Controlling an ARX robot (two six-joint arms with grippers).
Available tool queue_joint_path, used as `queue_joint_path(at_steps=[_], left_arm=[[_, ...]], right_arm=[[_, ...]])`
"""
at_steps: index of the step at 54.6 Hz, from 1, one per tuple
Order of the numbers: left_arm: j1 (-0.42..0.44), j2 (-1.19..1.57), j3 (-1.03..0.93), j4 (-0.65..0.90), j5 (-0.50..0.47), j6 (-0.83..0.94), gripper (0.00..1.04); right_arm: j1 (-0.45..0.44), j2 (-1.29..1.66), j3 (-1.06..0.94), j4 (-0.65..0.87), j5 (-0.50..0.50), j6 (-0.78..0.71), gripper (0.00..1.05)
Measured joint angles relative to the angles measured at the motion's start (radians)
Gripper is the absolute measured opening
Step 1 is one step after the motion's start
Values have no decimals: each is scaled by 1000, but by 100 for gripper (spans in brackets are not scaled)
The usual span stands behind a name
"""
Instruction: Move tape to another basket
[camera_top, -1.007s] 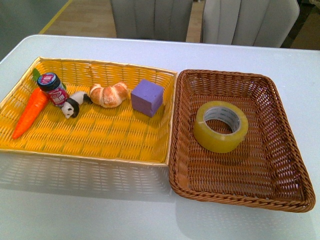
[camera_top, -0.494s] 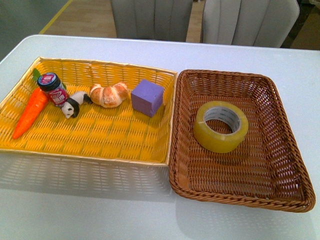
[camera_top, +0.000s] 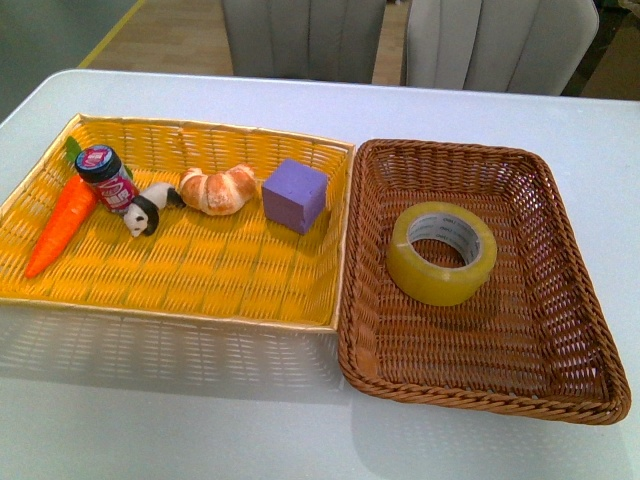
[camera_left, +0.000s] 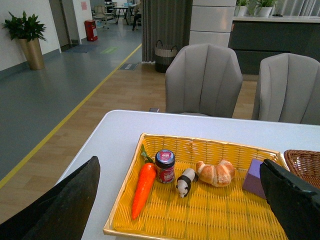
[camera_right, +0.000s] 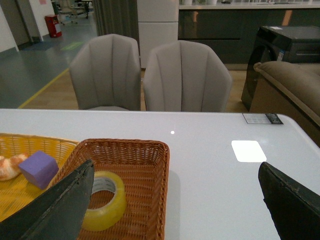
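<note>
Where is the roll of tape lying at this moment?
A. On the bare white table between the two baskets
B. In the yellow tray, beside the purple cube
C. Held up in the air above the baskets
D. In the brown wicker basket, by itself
D: the tape lies flat on the floor of the brown basket, with nothing else in that basket.

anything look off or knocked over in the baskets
Mostly tidy. The small jar stands upright beside the carrot in the yellow basket, and the panda figure is next to it. The tape lies flat in the brown basket.
</note>
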Motion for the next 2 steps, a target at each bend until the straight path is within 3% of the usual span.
queue_joint_path(at_steps=[2], left_arm=[[0,0,0,0,0,0,96]], right_arm=[[0,0,0,0,0,0,96]])
